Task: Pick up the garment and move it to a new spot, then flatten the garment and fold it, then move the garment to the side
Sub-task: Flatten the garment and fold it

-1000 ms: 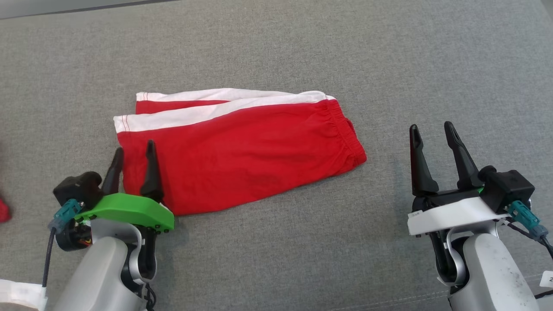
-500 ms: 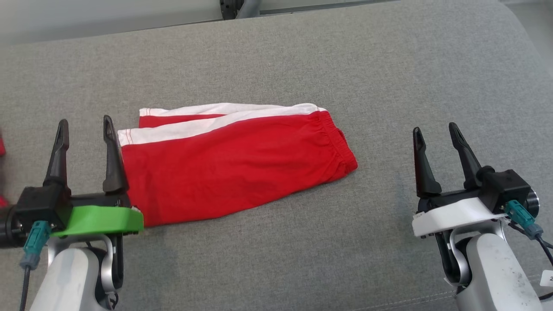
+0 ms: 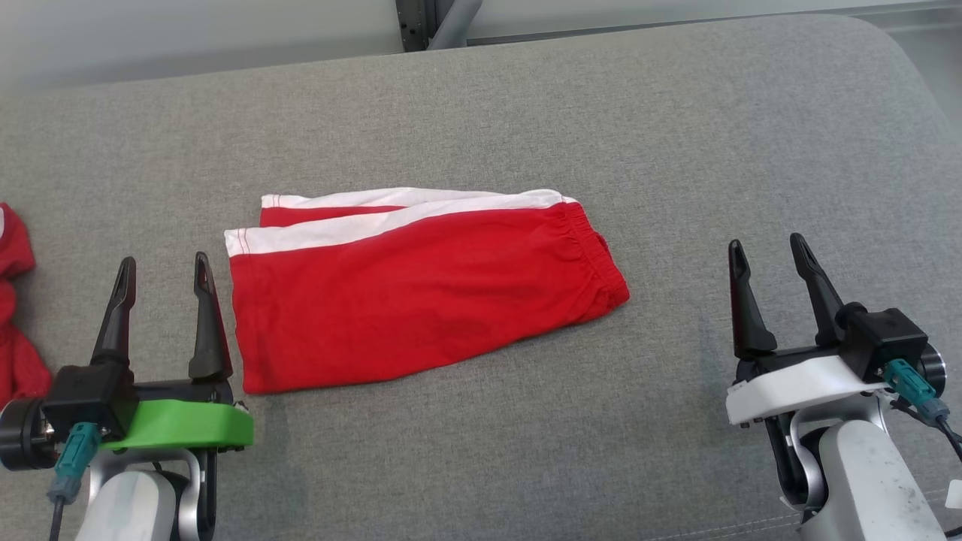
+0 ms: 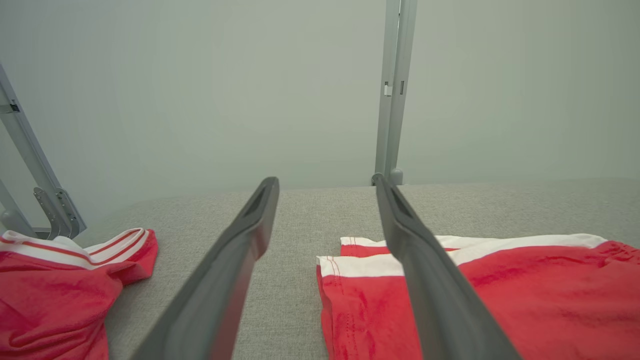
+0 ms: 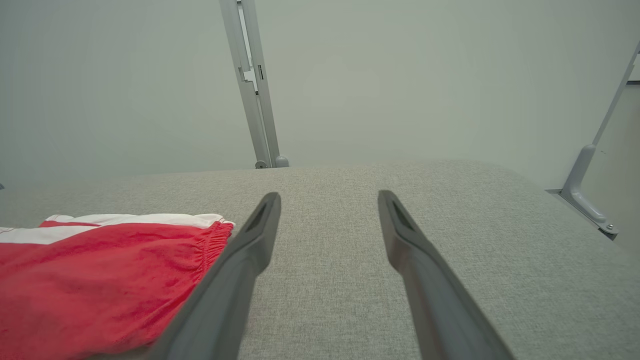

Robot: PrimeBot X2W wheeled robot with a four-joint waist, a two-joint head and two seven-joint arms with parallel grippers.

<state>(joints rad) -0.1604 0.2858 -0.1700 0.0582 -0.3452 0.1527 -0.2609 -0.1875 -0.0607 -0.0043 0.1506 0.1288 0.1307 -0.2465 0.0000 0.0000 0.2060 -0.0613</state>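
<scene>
The folded garment (image 3: 421, 289) lies mid-cushion (image 3: 526, 113). Our left gripper (image 3: 164, 258) and right gripper (image 3: 766, 239) hover over the cushion's near-left and near-right, both spread and empty. To slide it aside neatly, we'd pinch every layer at both ends and lift evenly.

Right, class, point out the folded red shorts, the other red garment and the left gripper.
folded red shorts (image 3: 421, 300): head view, middle of the red panel.
other red garment (image 4: 50, 300): left wrist view, its crumpled red body.
left gripper (image 3: 164, 263): head view, midway between its open fingers' tips.
</scene>
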